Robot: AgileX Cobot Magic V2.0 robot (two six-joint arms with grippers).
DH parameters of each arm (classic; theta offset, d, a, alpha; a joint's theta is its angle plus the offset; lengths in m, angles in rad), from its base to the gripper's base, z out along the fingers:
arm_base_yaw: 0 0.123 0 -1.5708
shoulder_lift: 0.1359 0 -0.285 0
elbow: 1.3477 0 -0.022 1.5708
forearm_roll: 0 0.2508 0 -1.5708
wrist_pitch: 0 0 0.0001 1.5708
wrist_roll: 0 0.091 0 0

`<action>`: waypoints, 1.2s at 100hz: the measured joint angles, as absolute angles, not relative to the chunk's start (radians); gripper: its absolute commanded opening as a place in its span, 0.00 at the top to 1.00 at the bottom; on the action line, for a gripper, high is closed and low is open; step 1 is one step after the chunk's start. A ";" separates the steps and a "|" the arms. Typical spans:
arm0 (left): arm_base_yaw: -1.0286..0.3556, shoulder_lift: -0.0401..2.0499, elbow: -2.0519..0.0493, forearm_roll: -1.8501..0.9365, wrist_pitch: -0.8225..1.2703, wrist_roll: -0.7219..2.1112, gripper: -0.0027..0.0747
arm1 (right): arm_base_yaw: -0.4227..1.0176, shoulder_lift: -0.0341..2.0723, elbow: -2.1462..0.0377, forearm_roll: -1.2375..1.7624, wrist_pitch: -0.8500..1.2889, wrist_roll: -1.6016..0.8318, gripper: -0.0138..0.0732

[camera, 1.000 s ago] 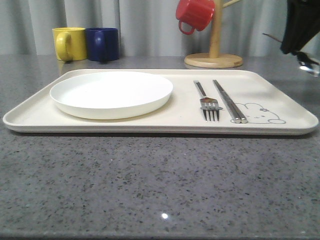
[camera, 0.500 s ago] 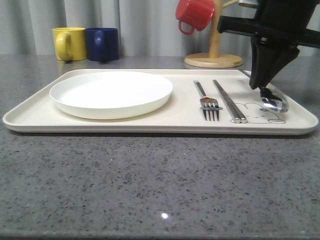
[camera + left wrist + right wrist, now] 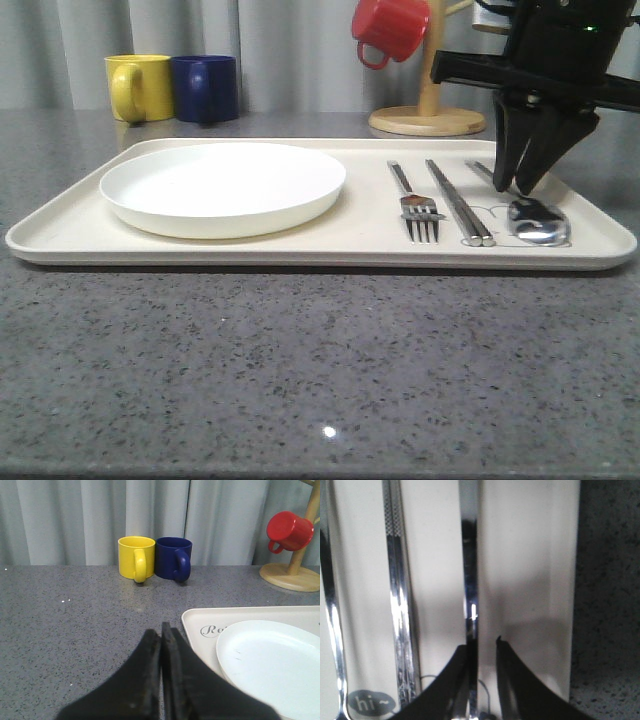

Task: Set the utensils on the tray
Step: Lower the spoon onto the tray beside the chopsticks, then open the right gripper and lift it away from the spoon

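Tray on your table carries the white plate and all 3 utensils side by side: chopsticks, fork, spoon. Your right claw is parted a little around the spoon's handle (probably just released), so only retreat seems left. Your left claw sits clenched, empty. Mugs stand well behind, nothing obstructs.
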State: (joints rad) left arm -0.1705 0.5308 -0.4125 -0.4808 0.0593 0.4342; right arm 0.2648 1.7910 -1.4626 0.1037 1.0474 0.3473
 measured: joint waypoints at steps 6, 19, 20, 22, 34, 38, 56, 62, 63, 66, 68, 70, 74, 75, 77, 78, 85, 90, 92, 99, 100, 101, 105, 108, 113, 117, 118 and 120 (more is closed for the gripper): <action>-0.171 0.531 -0.412 -0.481 0.059 0.434 0.99 | 0.265 1.791 -1.463 0.104 1.046 0.347 0.53; -0.171 0.531 -0.412 -0.481 0.059 0.434 0.99 | 0.265 1.791 -1.463 0.104 1.040 0.347 0.53; -0.171 0.531 -0.412 -0.481 0.059 0.434 0.99 | 0.265 1.791 -1.463 0.104 1.040 0.347 0.53; -0.171 0.531 -0.412 -0.481 0.059 0.434 0.99 | 0.265 1.791 -1.463 0.104 1.039 0.347 0.53; -0.171 0.531 -0.412 -0.481 0.059 0.434 0.99 | 0.265 1.783 -1.463 0.085 1.032 0.343 0.53; -0.171 0.531 -0.412 -0.481 0.059 0.434 0.99 | 0.265 1.773 -1.463 0.071 1.031 0.342 0.53; -0.171 0.531 -0.412 -0.481 0.059 0.434 0.99 | 0.259 1.682 -1.463 -0.026 1.023 0.340 0.53; -0.171 0.531 -0.412 -0.481 0.059 0.434 0.99 | 0.248 1.649 -1.463 -0.051 1.023 0.338 0.53; -0.171 0.531 -0.412 -0.481 0.059 0.434 0.99 | 0.246 1.645 -1.463 -0.051 1.023 0.338 0.53; -0.171 0.531 -0.412 -0.481 0.059 0.434 0.99 | 0.238 1.627 -1.463 -0.063 1.023 0.333 0.53; -0.171 0.531 -0.412 -0.481 0.059 0.434 0.99 | 0.229 1.610 -1.463 -0.069 1.023 0.327 0.53; -0.171 0.531 -0.412 -0.481 0.059 0.434 0.99 | 0.223 1.601 -1.463 -0.072 1.023 0.323 0.53; -0.171 0.531 -0.412 -0.481 0.059 0.434 0.99 | 0.205 1.573 -1.460 -0.077 1.021 0.310 0.53; -0.171 0.531 -0.412 -0.481 0.059 0.434 0.99 | 0.205 1.568 -1.460 -0.079 1.021 0.307 0.53; -0.171 0.531 -0.412 -0.481 0.059 0.434 0.99 | 0.197 1.552 -1.457 -0.079 1.018 0.300 0.53; -0.171 0.531 -0.412 -0.481 0.059 0.434 0.99 | 0.192 1.546 -1.454 -0.081 1.016 0.297 0.53; -0.171 0.531 -0.412 -0.481 0.059 0.434 0.99 | 0.168 1.487 -1.425 -0.083 1.004 0.276 0.53; -0.171 0.531 -0.412 -0.481 0.059 0.434 0.99 | 0.153 1.435 -1.387 -0.092 0.992 0.265 0.53; -0.171 0.531 -0.412 -0.481 0.059 0.434 0.99 | 0.149 1.414 -1.369 -0.095 0.985 0.262 0.53; -0.171 0.531 -0.412 -0.481 0.059 0.434 0.99 | 0.136 1.347 -1.304 -0.107 0.952 0.258 0.53; -0.171 0.531 -0.412 -0.481 0.059 0.434 0.99 | 0.136 1.324 -1.280 -0.111 0.945 0.258 0.53; -0.171 0.531 -0.412 -0.481 0.059 0.434 0.99 | 0.136 1.324 -1.280 -0.112 0.945 0.258 0.53; -0.171 0.531 -0.412 -0.481 0.059 0.434 0.99 | 0.134 1.275 -1.229 -0.118 0.919 0.256 0.53; -0.171 0.531 -0.412 -0.481 0.059 0.434 0.99 | 0.134 1.240 -1.194 -0.125 0.901 0.254 0.53; -0.171 0.531 -0.412 -0.481 0.059 0.434 0.99 | 0.134 1.177 -1.130 -0.131 0.865 0.254 0.53; -0.171 0.531 -0.412 -0.481 0.059 0.434 0.99 | 0.134 1.121 -1.075 -0.133 0.843 0.252 0.53; -0.171 0.531 -0.412 -0.481 0.059 0.434 0.99 | 0.134 1.101 -1.058 -0.133 0.835 0.252 0.53; -0.171 0.531 -0.412 -0.481 0.059 0.434 0.99 | 0.134 1.082 -1.040 -0.133 0.823 0.252 0.53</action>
